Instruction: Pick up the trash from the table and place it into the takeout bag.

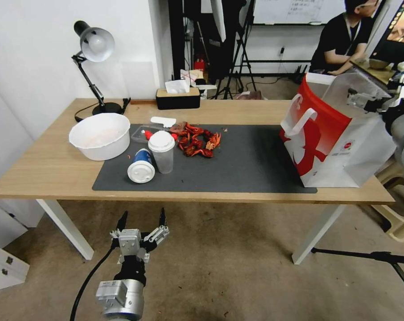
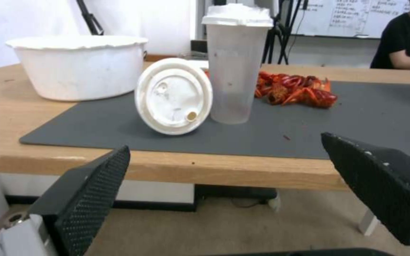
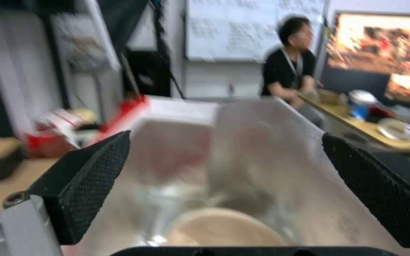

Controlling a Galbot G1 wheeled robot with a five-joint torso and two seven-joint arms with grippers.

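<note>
On the table (image 1: 55, 169) a blue cup (image 1: 142, 165) lies on its side on the dark mat, its white lid (image 2: 173, 96) facing my left gripper. A clear cup (image 1: 162, 151) (image 2: 233, 67) with a white lid stands upright right beside it. My left gripper (image 1: 142, 220) (image 2: 224, 145) hangs open just in front of the table's front edge, level with the cups. The takeout bag (image 1: 335, 138) stands at the table's right end. My right gripper (image 1: 364, 101) (image 3: 224, 140) is open above the bag's mouth. A round beige container (image 3: 224, 227) lies inside the bag.
A large white bowl (image 1: 99, 136) (image 2: 72, 67) sits left of the cups. Red crayfish shells (image 1: 197, 140) (image 2: 295, 90) lie behind them on the mat. A desk lamp (image 1: 95, 44) and a tissue box (image 1: 177, 98) stand along the far edge. A stool (image 1: 398, 214) is beside the table's right end.
</note>
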